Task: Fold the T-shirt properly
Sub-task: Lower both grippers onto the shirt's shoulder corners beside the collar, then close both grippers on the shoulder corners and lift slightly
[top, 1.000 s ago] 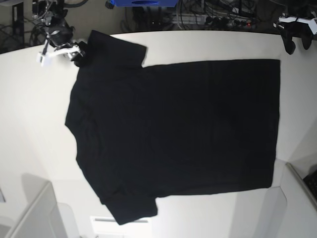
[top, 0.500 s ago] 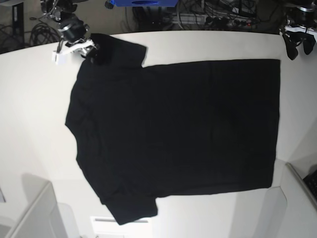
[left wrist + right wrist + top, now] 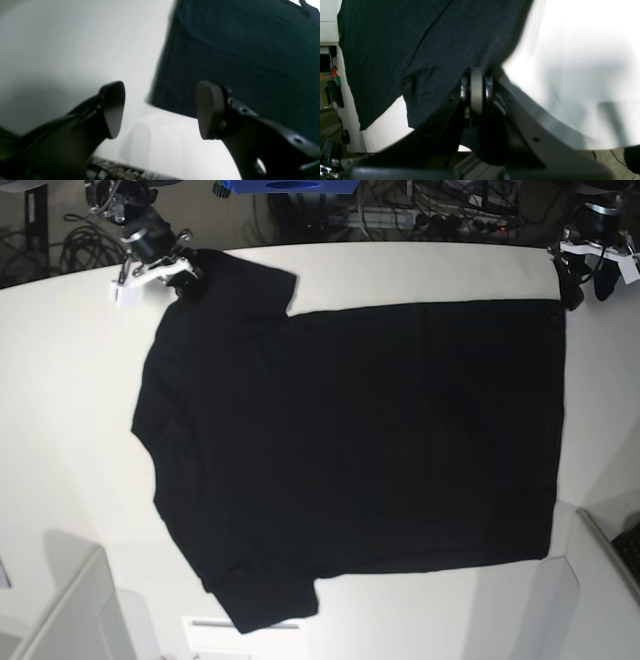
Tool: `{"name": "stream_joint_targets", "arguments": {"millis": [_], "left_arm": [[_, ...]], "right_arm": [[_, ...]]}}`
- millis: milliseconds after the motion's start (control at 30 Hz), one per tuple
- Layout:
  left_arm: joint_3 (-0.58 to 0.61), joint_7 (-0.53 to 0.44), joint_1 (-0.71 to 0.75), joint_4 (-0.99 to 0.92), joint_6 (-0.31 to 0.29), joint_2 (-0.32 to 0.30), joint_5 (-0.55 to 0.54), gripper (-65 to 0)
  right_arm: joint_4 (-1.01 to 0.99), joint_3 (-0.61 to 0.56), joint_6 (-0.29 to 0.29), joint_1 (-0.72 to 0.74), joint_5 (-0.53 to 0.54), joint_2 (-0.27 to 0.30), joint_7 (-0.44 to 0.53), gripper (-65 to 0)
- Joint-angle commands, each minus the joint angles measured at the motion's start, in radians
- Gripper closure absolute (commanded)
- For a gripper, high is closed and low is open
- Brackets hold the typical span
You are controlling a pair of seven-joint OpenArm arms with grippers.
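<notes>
On the white table (image 3: 70, 380) lies the T-shirt (image 3: 350, 440), spread out flat, all black on the side that shows. Its neck end is to the left in the base view and its bottom edge is to the right. One sleeve points to the far side of the table, the other to the near side. Behind the table are a blue box (image 3: 290, 185) and many dark cables (image 3: 430, 210). A pale grey box edge (image 3: 70, 610) sits at the near left corner. Nothing lies on top of the shirt.

The right gripper (image 3: 187, 277) is at the far sleeve, by its outer edge. Its jaws are pressed together, and the wrist view shows black cloth (image 3: 425, 50) bunched right at the tips, so it seems to pinch the sleeve edge.

The left gripper (image 3: 584, 283) is by the far corner of the bottom edge. Its two dark fingers (image 3: 113, 107) stand wide apart. They hold nothing. The shirt corner (image 3: 152, 100) shows between them, against the table.
</notes>
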Motion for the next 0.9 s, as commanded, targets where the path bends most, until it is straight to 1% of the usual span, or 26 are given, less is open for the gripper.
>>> {"name": "stream_joint_targets", "arguments": {"millis": [0, 67, 133, 367, 467, 600, 700, 800, 867], "left_arm": [[-0.011, -0.022, 0.003, -0.007, 0.001, -0.006, -0.013, -41.8], [-0.014, -0.021, -0.021, -0.038, 0.003, -0.001, -0.013, -41.8], [-0.010, -0.008, -0.034, -0.072, 0.026, -0.001, -0.013, -41.8], [-0.014, 0.154, -0.141, -0.138, 0.038, -0.003, -0.012, -41.8], [-0.014, 0.200, -0.176, -0.168, 0.038, -0.003, -0.012, -41.8], [-0.004, 0.219, -0.196, -0.179, 0.039, -0.001, -0.010, -41.8], [-0.004, 0.222, -0.221, -0.179, 0.072, 0.004, 0.041, -41.6], [0.007, 0.222, -0.242, -0.177, 0.073, 0.017, 0.082, -41.6], [0.022, 0.222, -0.245, -0.176, 0.073, 0.024, 0.082, -41.6]], "right_arm": [[-0.013, -0.007, -0.056, -0.022, -0.047, 0.003, -0.074, 0.0], [-0.013, -0.007, -0.056, -0.022, -0.047, 0.003, -0.074, 0.0], [-0.013, -0.007, -0.056, -0.022, -0.047, 0.003, -0.074, 0.0], [-0.013, -0.007, -0.056, -0.023, -0.047, 0.003, -0.075, 0.0], [-0.011, -0.007, -0.056, -0.025, -0.047, 0.003, -0.075, 0.0], [-0.011, -0.004, -0.056, -0.026, -0.047, 0.003, -0.075, 0.0], [-0.011, -0.004, -0.056, -0.026, -0.047, 0.003, -0.075, 0.0], [-0.011, -0.006, -0.056, -0.026, -0.047, 0.003, -0.075, 0.0], [-0.011, -0.004, -0.056, -0.026, -0.047, 0.003, -0.075, 0.0]]}}
